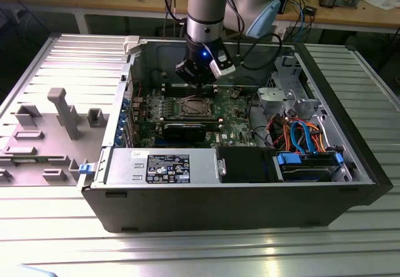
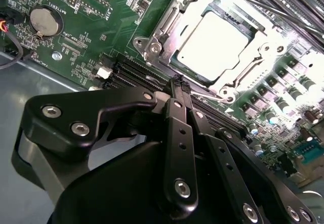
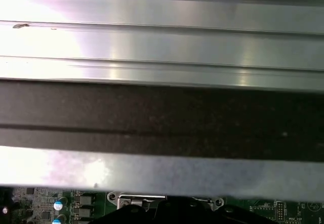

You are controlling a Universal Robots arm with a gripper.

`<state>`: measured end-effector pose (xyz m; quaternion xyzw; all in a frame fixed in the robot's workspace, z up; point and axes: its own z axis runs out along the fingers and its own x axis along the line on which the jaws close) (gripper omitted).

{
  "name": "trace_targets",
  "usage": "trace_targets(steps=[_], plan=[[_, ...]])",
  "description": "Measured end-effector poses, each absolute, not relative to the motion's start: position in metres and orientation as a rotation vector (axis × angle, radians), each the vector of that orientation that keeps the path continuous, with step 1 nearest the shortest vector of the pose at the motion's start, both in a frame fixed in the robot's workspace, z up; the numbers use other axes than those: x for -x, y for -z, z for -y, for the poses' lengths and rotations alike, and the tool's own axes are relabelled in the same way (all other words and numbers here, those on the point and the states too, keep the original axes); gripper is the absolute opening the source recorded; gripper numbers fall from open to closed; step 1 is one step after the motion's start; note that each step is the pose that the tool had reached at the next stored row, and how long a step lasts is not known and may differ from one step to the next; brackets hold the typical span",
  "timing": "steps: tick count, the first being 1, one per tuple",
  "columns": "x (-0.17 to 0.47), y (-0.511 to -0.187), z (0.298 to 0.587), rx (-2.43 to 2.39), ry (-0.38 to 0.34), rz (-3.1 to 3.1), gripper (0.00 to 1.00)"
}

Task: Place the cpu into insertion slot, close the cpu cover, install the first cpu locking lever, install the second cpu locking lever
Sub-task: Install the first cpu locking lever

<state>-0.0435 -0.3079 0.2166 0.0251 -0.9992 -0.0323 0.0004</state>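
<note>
Just beyond pincer [image 2: 180, 85] tips: cpu [image 2: 215, 44] seated in insertion slot [image 2: 152, 46]; pincer closed, empty.

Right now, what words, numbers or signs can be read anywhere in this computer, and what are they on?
Label on the power supply: white print on black, too small to read.
Board: white lettering near the battery, reading "BATTERY".
Cpu: bright glare, no print can be made out.
</note>
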Motion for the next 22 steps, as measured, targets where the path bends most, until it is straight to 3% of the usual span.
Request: trace_targets(steps=[22], plan=[[0.037, -0.206, 0.308, -0.079, 0.102, 3.138, 0.11]])
